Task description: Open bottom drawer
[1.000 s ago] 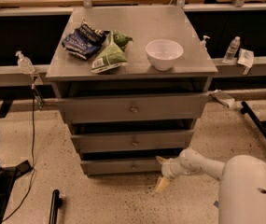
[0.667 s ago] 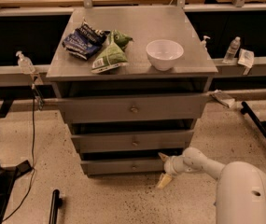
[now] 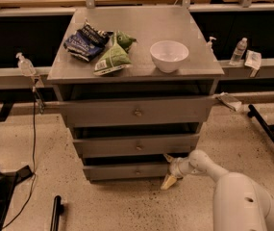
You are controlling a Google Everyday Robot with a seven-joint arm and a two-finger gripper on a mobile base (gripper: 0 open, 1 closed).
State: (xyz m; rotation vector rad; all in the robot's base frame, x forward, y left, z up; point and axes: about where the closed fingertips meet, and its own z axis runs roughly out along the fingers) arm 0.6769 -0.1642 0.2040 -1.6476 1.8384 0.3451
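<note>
I see it all from one camera, looking down at a grey cabinet (image 3: 136, 30) in the middle of the frame. My gripper (image 3: 167, 170) is low down, right of the middle, at the right end of the bottom drawer (image 3: 127, 171). My jaws are spread wide. One finger (image 3: 167, 157) points up by the top corner of that drawer's front, and the other one (the yellowish one) points down toward the speckled floor (image 3: 127, 206). I am not holding anything. My white arm (image 3: 206, 165) comes in from the lower right corner.

The bottom drawer is the lowest of three, just above the floor, with a small round knob (image 3: 137, 170) in the middle of its front. My gripper is off to the right of that knob. Above it sit the middle drawer (image 3: 136, 146) and the top drawer (image 3: 136, 112).

On the cabinet top there is a white bowl (image 3: 169, 56), a green bag (image 3: 111, 59) and a blue bag (image 3: 84, 42).
</note>
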